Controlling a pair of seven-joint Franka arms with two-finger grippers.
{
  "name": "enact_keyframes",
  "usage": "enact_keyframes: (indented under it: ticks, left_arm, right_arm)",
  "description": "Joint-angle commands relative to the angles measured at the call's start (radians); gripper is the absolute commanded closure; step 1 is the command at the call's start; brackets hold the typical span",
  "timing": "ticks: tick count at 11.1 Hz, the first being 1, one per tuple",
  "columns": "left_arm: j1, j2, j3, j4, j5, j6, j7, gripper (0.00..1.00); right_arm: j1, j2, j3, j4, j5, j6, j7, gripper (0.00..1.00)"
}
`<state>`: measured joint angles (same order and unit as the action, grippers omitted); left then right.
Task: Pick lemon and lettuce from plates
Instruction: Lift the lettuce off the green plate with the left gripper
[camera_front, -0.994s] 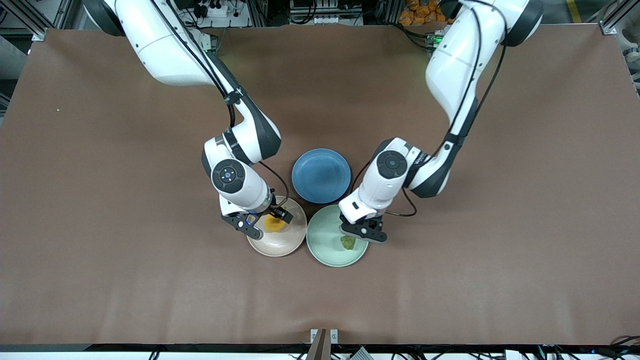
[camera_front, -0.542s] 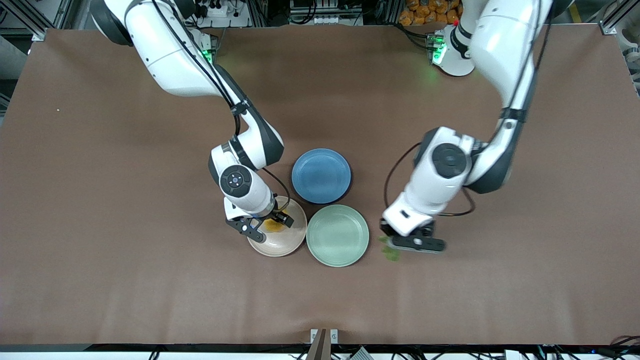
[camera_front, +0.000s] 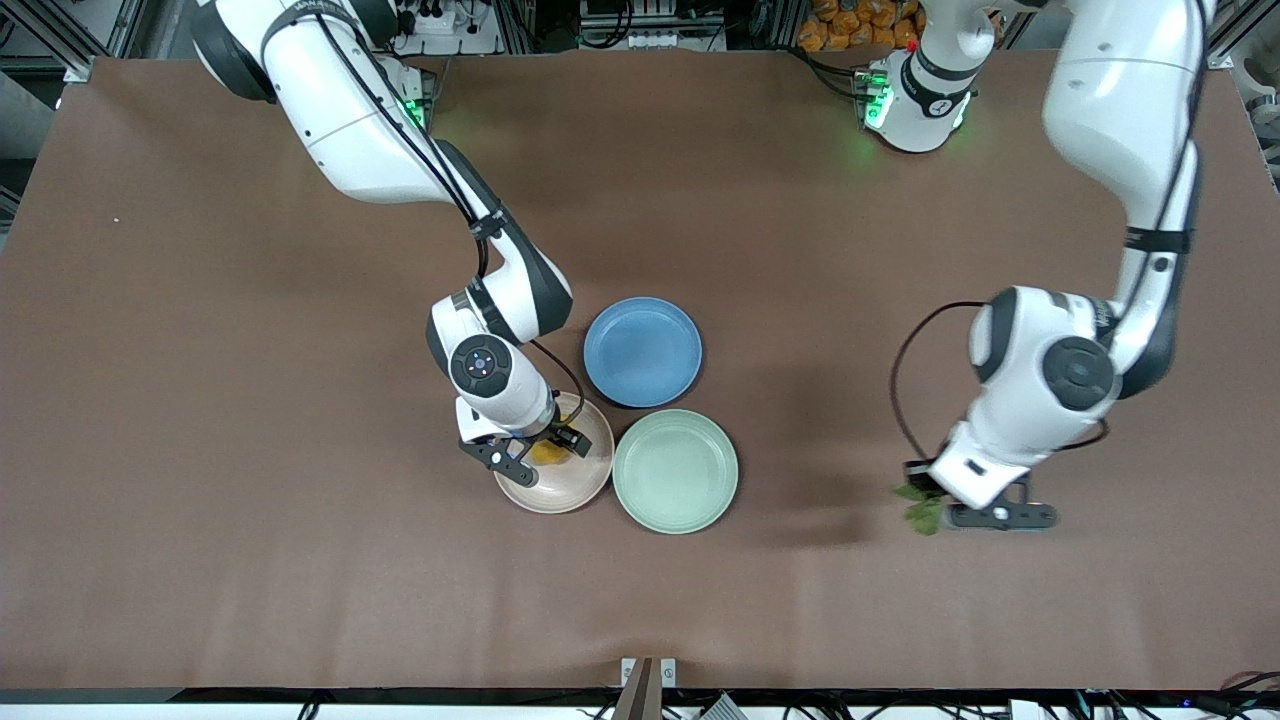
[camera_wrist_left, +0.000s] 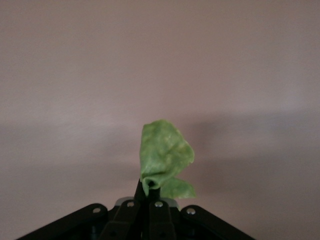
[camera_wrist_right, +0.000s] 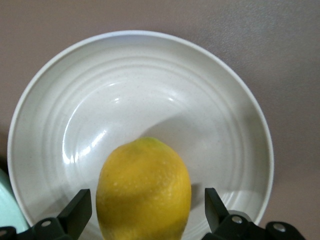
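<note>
**Operator:** What do the task items look like, and where are they?

**Monitor:** You have the lettuce (camera_front: 922, 508), a crumpled, wrinkly green leaf, pinched between the closed fingers of the left gripper (camera_front: 985, 514). In the left wrist view the lettuce (camera_wrist_left: 164, 161) sticks up from the left gripper (camera_wrist_left: 148, 200), folded over at the pinch point. It hangs over bare table (camera_front: 200, 400), toward the left arm's end of the bench and well in from the edge closest to the front camera.

**Operator:** And the lemon?

**Monitor:** You see the lemon (camera_wrist_right: 144, 194), smooth, oval and yellow with an orange tint, in the beige-pink plate (camera_wrist_right: 140, 90). The right gripper (camera_wrist_right: 145, 216) has its fingers spread, one on each side of the fruit with gaps showing. In the front view the right gripper (camera_front: 527, 448) sits low over the beige-pink plate (camera_front: 560, 490) and partly covers the lemon (camera_front: 545, 452).

**Operator:** What surrounds them?

**Monitor:** You have the mint green plate (camera_front: 676, 470), with nothing in it, touching the beige-pink plate near the bench's middle. A blue plate (camera_front: 642, 351) lies just beside both, farther from the front camera.
</note>
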<state>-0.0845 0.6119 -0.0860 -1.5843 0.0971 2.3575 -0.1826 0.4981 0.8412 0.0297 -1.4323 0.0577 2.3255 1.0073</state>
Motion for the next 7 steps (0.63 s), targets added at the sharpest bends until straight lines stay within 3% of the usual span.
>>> enact_keyframes:
  ticks: [1,4,5,6,7]
  left_arm:
    - [0.062,0.063,-0.020,-0.023,0.016,0.008,0.069,0.98]
    - [0.054,0.111,-0.018,-0.016,-0.075,0.019,0.062,0.89]
    - [0.054,0.114,-0.018,-0.014,-0.077,0.019,0.055,0.89]
    - [0.054,0.124,-0.018,-0.013,-0.076,0.019,0.057,0.80]
    - [0.055,0.132,-0.018,-0.013,-0.076,0.019,0.067,0.44]
  right_arm:
    - [0.011,0.038,-0.007,0.027,-0.018,0.031,0.024,0.00]
    - [0.011,0.047,-0.013,0.029,-0.025,0.038,0.022,0.00]
    - [0.010,0.047,-0.013,0.027,-0.025,0.038,0.022,0.06]
    - [0.008,0.048,-0.013,0.029,-0.025,0.038,0.022,0.17]
    - [0.007,0.048,-0.013,0.027,-0.025,0.037,0.020,0.26]
